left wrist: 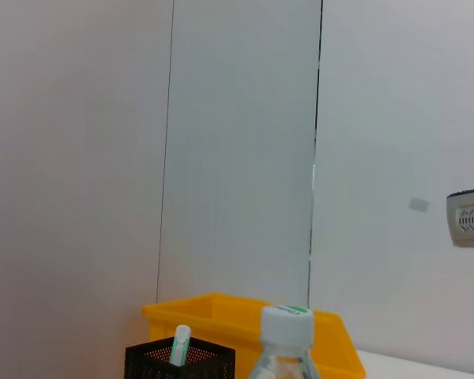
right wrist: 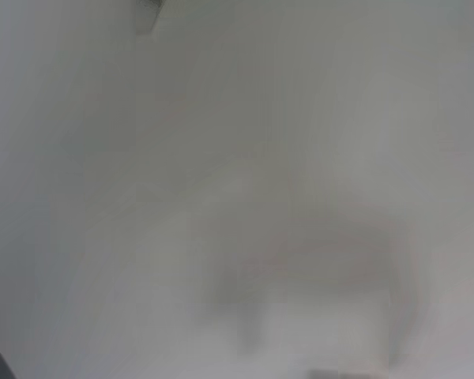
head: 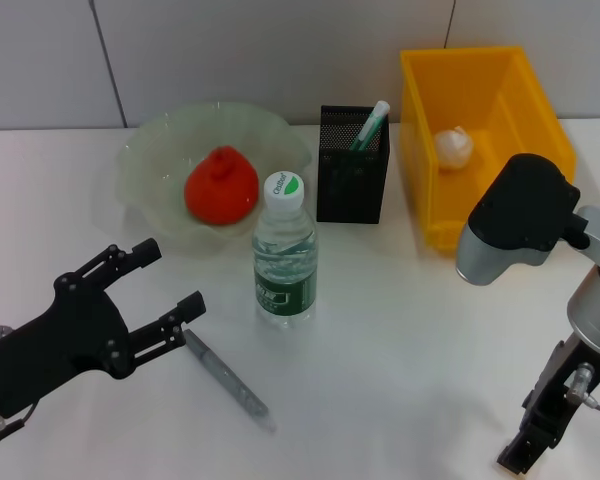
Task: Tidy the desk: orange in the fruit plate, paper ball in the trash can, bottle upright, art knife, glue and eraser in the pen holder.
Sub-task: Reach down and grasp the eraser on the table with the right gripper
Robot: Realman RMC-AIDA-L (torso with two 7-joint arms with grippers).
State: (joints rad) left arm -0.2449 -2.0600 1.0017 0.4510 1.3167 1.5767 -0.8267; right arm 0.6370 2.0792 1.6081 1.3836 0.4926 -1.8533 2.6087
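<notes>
We log left hand (head: 170,283) spread wide, empty, above surface (head: 400,330) beside art knife (head: 228,378) | right hand (head: 525,450) low near edge, open | bottle (head: 284,250) upright | orange (head: 221,186) in fruit plate (head: 150,170) | paper ball (head: 453,146) in trash can (head: 480,75).

- A white desk (head: 410,330), smooth and evenly lit.
- Behind it a pale grey panelled wall (head: 280,50) with thin dark vertical seams.
- A small grey vented part of the right arm in front of that wall.
</notes>
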